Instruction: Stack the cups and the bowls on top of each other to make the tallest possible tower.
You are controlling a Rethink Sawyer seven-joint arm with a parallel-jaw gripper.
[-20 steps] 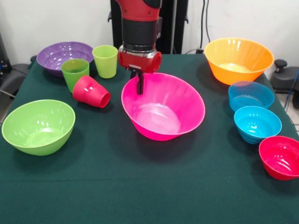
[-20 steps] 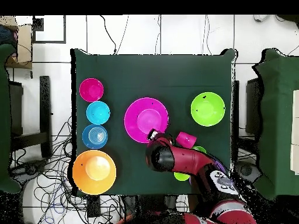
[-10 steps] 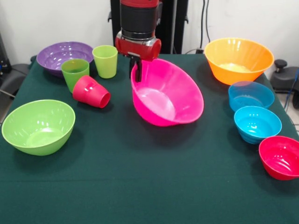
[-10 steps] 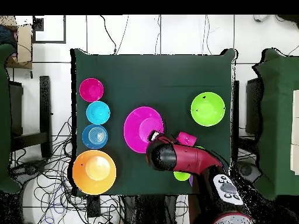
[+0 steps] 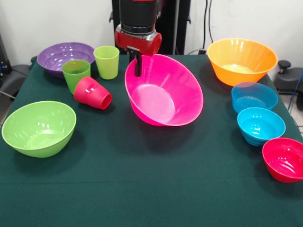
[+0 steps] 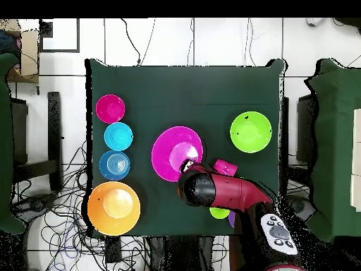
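So the gripper is pinched onto the far rim of the big glossy pink plastic bowl, one finger inside the wall and one outside as far as I can make out, and the bowl hangs tipped up steeply with its mouth facing the camera, around the middle of the dark green tablecloth. Its low edge looks either just touching the cloth or barely off it, can't tell which.

Handling guess: thin glossy plastic, so light but slick, and the wall probably flexes a bit. Held by one spot on the rim it's going to swing and want to rotate in the grip. Rim is really the only place to grab something that wide, and it's probably best kept as a base rather than put up high.

Nothing is stacked yet. The front view shows the tilt and the grip point clearly, plus the small red plastic tumbler lying on its side near the two upright green ones. The overhead view hides all that, since the arm covers the grip and most of the cups, but it lays out the spacing nicely: the pink bowl sits between the large lime-green bowl and the row of small bowls with the big orange bowl at its end
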